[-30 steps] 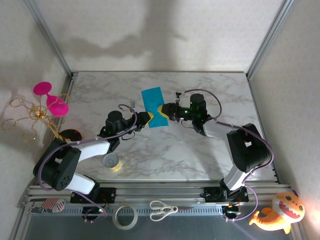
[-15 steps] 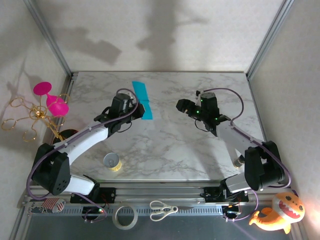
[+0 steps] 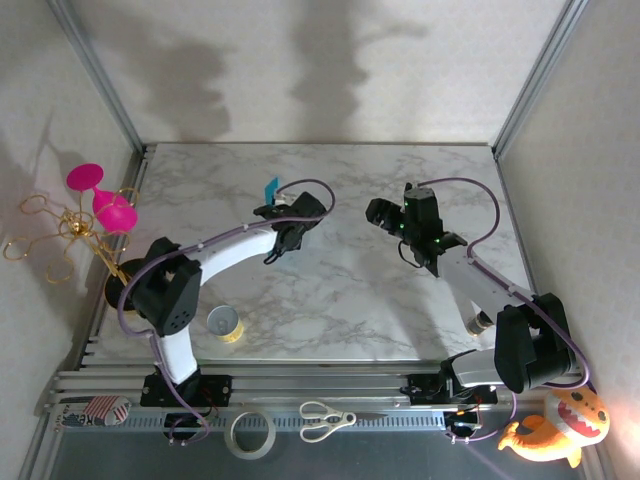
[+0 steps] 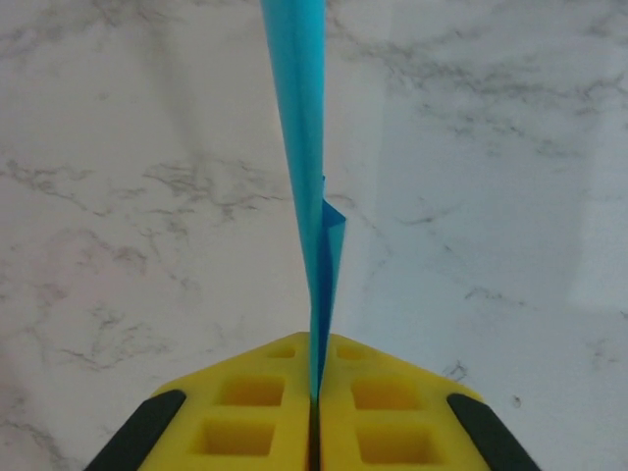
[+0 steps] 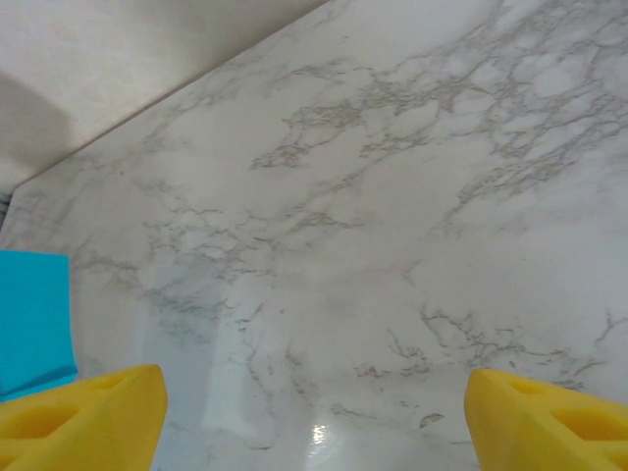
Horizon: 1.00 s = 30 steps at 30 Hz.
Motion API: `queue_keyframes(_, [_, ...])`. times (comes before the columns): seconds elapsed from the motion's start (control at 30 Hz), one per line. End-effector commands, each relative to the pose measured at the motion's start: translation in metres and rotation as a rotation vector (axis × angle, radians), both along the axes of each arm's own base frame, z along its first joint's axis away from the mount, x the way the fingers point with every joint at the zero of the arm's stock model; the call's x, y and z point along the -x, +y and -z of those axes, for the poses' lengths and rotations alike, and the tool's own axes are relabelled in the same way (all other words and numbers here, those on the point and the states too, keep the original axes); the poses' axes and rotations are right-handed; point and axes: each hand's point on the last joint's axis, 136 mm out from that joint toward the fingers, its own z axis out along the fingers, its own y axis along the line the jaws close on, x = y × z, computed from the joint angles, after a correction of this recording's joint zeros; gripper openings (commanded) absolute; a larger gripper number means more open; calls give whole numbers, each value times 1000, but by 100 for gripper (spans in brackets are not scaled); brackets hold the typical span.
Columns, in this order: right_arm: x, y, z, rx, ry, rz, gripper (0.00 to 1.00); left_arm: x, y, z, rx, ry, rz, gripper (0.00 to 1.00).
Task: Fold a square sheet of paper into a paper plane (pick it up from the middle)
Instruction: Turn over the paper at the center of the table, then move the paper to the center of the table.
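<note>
1. The left tool point(image 4: 315, 358) is clamped hard on the paper point(image 4: 299, 118), its yellow pads pressed together with nothing but the thin teal layers between them.
2. The paper stands edge-on in that grip. Its long axis runs straight out from the tips, away from the wrist, and a small fold juts to one side just past the pads.
3. From above, a teal sliver pokes out beyond the left tool, toward the far-left part of the worktop point(image 3: 330, 290). I can't tell whether the far end touches the marble.
4. The right tool point(image 3: 377, 212) has its jaws spread wide with nothing between them, just bare marble under the gap.
5. The key relation is this: the paper lies off to the right tool's left, across a stretch of bare worktop. In the right wrist view the paper point(image 5: 34, 319) sits at the left edge, just beside that side's finger.
6. The left arm is the nearer one, since it has the paper in hand. The right arm is well apart from it.
7. My read is that the next fold needs the right tool to move left and meet the free end on its flat faces, not its thin edge.
8. The risk is that paper this thin, held at one end, may flop or twist before a second grip lands.
</note>
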Motion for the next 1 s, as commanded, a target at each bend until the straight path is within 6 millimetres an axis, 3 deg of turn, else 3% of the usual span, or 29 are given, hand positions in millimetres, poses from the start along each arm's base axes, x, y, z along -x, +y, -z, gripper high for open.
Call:
queue_keyframes(0.0, [4, -10, 5, 11, 13, 43, 80, 6, -31, 16, 144, 71, 30, 10])
queue_keyframes(0.2, [4, -11, 7, -10, 23, 47, 79, 14, -83, 49, 418, 176, 72, 17])
queue_keyframes(0.37, [3, -8, 10, -20, 34, 33, 79, 17, -114, 43, 610, 211, 135, 35])
queue_keyframes(0.5, [2, 1, 14, -45, 45, -5, 78, 14, -121, 24, 789, 209, 156, 48])
queue_keyframes(0.6, [5, 15, 22, -83, 77, -62, 75, 9, -113, 3, 955, 180, 142, 59])
queue_keyframes(0.7, [11, 40, 31, -111, 109, -144, 71, 3, -90, -10, 1068, 128, 86, 66])
queue_keyframes(0.97, [37, 136, 58, -125, 207, -389, 53, 2, 2, 7, 1041, 11, -183, 79])
